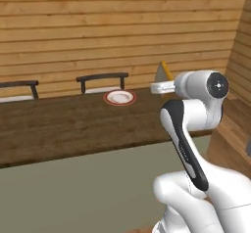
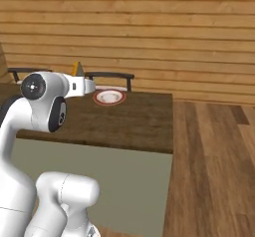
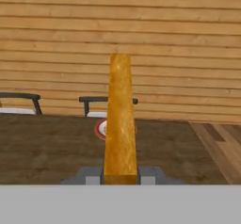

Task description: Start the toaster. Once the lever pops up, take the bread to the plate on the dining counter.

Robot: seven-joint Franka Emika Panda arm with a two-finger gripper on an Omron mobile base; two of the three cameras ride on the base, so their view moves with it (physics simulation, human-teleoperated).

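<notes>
the bread [image 3: 120,119], judged light, stiff and crumbly, is pinched edge-on at its lower crust by the claw [image 3: 120,176]; the plate [image 3: 101,129] lies ahead, beyond it.

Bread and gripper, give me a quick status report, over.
Gripper shut on the bread, slice edge-on, raised above the dining counter. Plate bare, at the far edge. Nothing between bread and plate.

Plate [image 1: 119,98] on surface [image 1: 59,124] near its far edge, two chairs [image 1: 102,81] behind surface. Bread [image 3: 120,119] upright in claw [image 3: 120,177], before plate, above surface's near side.
</notes>
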